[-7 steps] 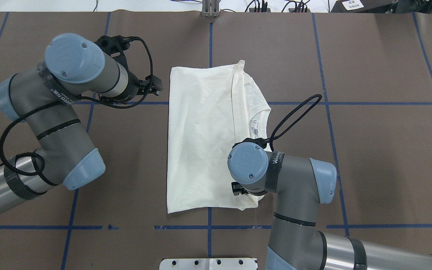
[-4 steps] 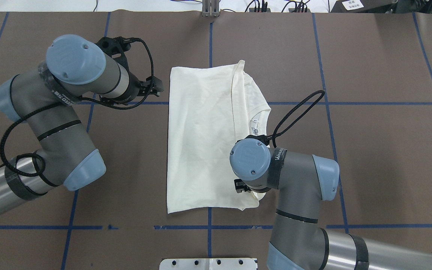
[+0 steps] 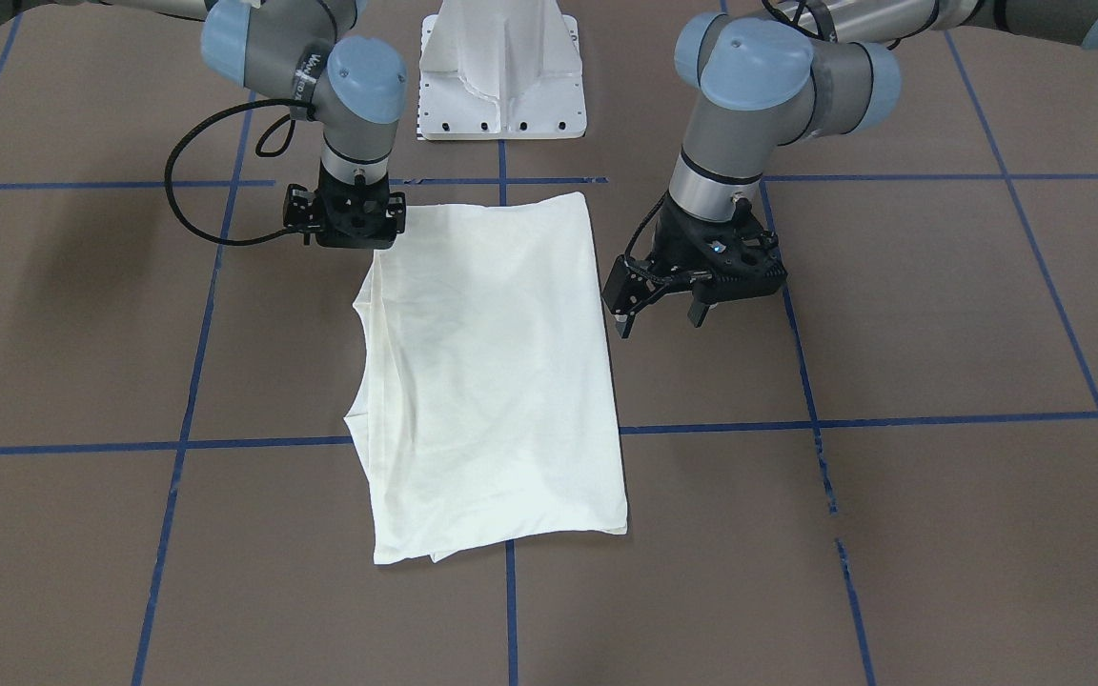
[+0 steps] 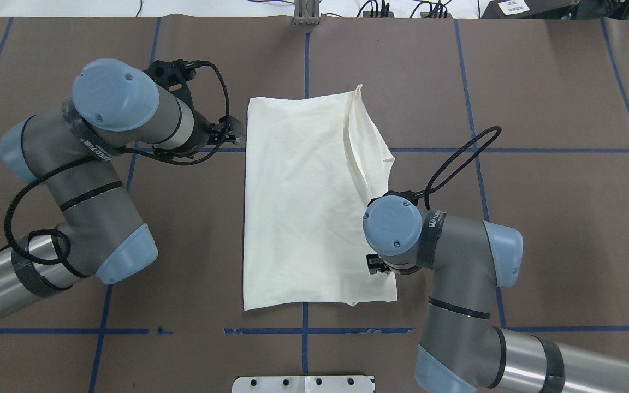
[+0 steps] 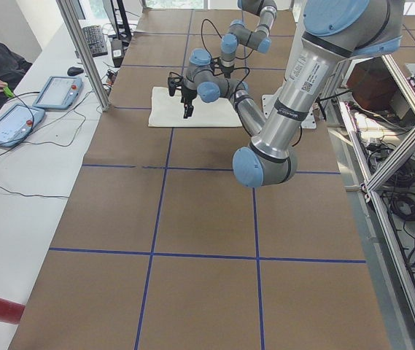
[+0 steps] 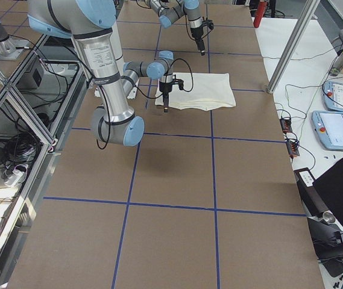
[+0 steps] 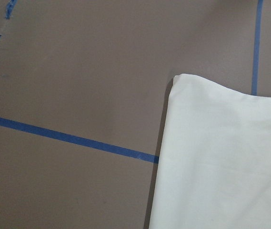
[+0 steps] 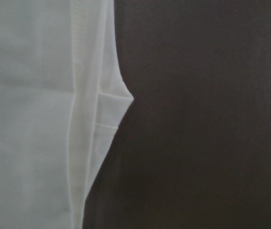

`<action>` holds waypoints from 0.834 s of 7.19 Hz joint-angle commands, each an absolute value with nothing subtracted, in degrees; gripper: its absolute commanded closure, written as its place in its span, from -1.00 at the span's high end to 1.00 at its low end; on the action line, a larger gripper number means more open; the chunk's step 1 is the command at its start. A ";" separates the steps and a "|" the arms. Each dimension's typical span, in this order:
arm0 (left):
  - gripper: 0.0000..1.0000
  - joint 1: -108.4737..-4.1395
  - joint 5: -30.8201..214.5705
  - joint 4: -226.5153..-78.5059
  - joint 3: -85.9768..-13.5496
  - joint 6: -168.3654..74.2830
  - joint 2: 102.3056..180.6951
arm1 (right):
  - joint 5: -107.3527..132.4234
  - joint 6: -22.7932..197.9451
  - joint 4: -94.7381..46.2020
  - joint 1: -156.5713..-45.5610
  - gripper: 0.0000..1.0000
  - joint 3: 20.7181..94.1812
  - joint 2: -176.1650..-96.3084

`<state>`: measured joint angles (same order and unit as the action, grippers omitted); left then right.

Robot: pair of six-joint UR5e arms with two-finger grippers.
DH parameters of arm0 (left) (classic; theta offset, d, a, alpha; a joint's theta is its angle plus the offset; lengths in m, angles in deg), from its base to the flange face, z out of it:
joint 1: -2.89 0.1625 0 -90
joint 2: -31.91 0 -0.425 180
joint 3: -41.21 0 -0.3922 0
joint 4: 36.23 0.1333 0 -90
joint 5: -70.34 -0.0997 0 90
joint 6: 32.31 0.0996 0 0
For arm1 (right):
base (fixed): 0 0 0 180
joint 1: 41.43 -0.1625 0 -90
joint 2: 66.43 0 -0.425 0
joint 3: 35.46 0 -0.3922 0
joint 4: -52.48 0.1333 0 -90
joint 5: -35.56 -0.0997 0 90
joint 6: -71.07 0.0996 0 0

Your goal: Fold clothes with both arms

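In the front-facing view the T-shirt [image 3: 492, 362] lay plain side up on the brown table [image 3: 892, 534], folded into a long panel. The right gripper [image 3: 347, 229] sat on the corner nearest the robot and was wide open, while the left gripper [image 3: 660, 324] hung just beside the opposite long edge, fingers spread and holding nothing. From overhead we saw the change: within the last second the right arm had swung outward, away from the left arm, and dragged that near corner with it. The near hem now ran wider, the upper layer covered the spot where the neckline and its label had shown, and a long diagonal crease ran up toward the far corner. The left gripper had eased a little closer to the shirt's far-left edge. The two side views showed both grippers pointing down at the shirt's ends, too small to add more. The left wrist camera showed only a cloth corner and a blue tape line, and the right wrist camera only a hem edge with a small folded point; neither showed fingers. We judged this a smoothing pull to square the panel — the crosswise fold was not yet begun.
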<state>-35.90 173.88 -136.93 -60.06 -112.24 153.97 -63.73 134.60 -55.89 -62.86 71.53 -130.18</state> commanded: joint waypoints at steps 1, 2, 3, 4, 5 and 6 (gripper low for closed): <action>1.00 -35.87 173.96 -136.95 -60.31 -112.20 153.99 | -64.02 133.65 -55.11 -63.32 1.00 73.97 -130.60; 1.00 -35.78 173.97 -136.87 -60.39 -112.29 153.99 | -64.11 133.57 -53.88 -64.19 1.00 74.05 -128.33; 1.00 -34.91 174.57 -136.95 -60.74 -113.86 153.55 | -64.55 134.00 -50.30 -64.98 1.00 74.84 -127.52; 1.00 -32.12 175.54 -137.82 -61.09 -118.83 152.59 | -66.20 134.70 -45.74 -65.42 1.00 75.54 -127.60; 1.00 -27.74 175.37 -141.23 -61.10 -126.54 151.36 | -67.35 135.06 -44.22 -66.21 1.00 77.38 -128.04; 1.00 -23.43 174.59 -143.00 -61.71 -133.66 149.52 | -69.71 137.32 -44.20 -67.79 1.00 78.70 -128.13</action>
